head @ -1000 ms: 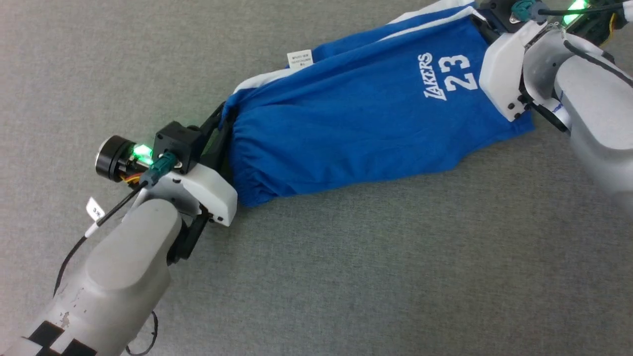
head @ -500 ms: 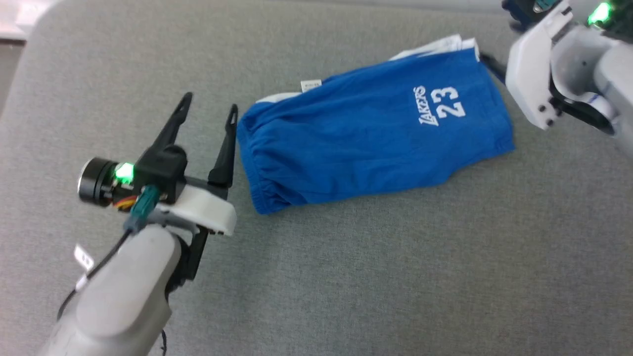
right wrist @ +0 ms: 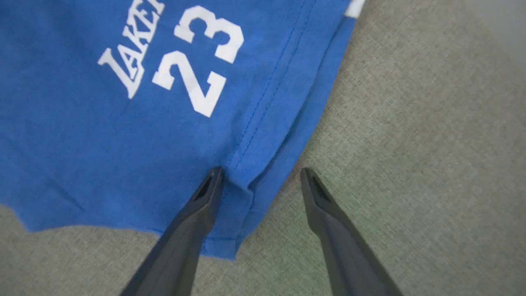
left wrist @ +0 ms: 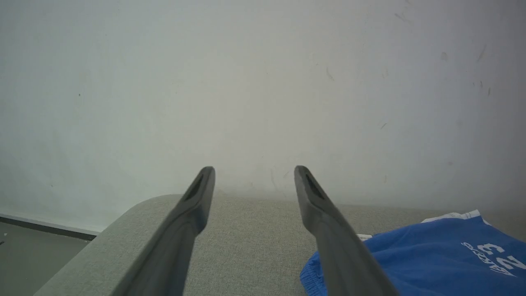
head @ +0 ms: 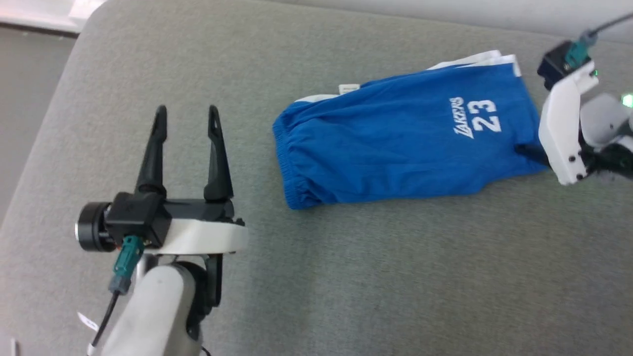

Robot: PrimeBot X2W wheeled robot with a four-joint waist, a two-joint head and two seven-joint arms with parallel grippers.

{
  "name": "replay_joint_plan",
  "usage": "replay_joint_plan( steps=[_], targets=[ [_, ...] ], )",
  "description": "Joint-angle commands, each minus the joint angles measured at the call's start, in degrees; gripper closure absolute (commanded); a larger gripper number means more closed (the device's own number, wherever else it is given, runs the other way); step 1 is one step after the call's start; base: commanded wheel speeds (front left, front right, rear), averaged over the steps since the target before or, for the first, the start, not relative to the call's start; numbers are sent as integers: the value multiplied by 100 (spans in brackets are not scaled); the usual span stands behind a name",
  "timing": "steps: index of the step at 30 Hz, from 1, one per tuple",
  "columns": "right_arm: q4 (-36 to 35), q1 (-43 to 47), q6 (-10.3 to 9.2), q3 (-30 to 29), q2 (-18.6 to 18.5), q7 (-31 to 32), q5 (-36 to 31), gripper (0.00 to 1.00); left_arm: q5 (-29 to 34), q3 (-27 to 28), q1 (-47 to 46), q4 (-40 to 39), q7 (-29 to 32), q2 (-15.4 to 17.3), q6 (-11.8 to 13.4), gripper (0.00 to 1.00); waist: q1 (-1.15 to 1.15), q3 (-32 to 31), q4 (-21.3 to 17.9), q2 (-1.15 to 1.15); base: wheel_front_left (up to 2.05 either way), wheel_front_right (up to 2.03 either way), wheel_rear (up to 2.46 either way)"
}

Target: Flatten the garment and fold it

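The left gripper (head: pixel 187 112) stands with its jaws wide open and empty, fingers pointing to 12 o'clock in the head view. The waistband of the shorts (head: pixel 395 143) lies well apart from it at 3 o'clock. The right gripper (right wrist: pixel 262 174) is also spread open, not clamped. In its wrist view one finger lies over the hem corner, the other over bare grey cloth, and the hem edge runs up between them.

The shorts lie flat on the grey cushion (head: pixel 346 277), waistband at 9 o'clock and the "Lakers 23" print towards 3 o'clock. A small white tag (head: pixel 348 89) sits at their 12 o'clock edge. A broad bare stretch of cushion lies at 6 o'clock of the shorts. The cushion's rounded corner is at 10 o'clock of the head view, with floor (head: pixel 24 99) beyond it. The far edge meets a pale wall (left wrist: pixel 263 82).

A second ago both grippers were shut on the shorts, the left at the waistband and the right at the hem. Both have since let go, and the left has drawn clear. The camera has shifted too.
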Motion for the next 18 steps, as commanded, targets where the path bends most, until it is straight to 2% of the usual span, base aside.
replay_joint_plan(
  steps=[1, 6, 7, 8, 13, 18],
  targets=[
    [125, 153, -12, -15, 79, -31, 39, 0, 77, 95, 111, 37, -25, -100, -106, 0, 0, 152, 181, 0, 0, 0, 0],
    [318, 467, -12, 25, 280, -167, 32, 1, 259, 480, 161, 304, -26, -377, -571, 0, 0, 118, 200, 0, 0, 0, 0],
    [322, 474, -12, 30, 290, -270, -7, 79, 287, 541, 129, 360, -26, -385, -677, 0, 0, 78, 178, 0, 0, 0, 0],
    [327, 472, -12, 32, 293, -368, -34, 100, 319, 600, 70, 406, -26, -369, -795, 0, 0, 27, 149, 0, 0, 0, 0],
    [287, 412, -12, 39, 260, -785, -147, 100, 507, 532, -408, 989, 53, 9, -1436, 0, 0, -317, -23, 0, 0, 0, 0],
    [71, 392, -12, 55, 245, -1111, -187, 100, 462, 146, -1130, 1471, 1296, 440, -2199, 0, 0, -522, -253, 0, 0, 0, 0]
  ],
)
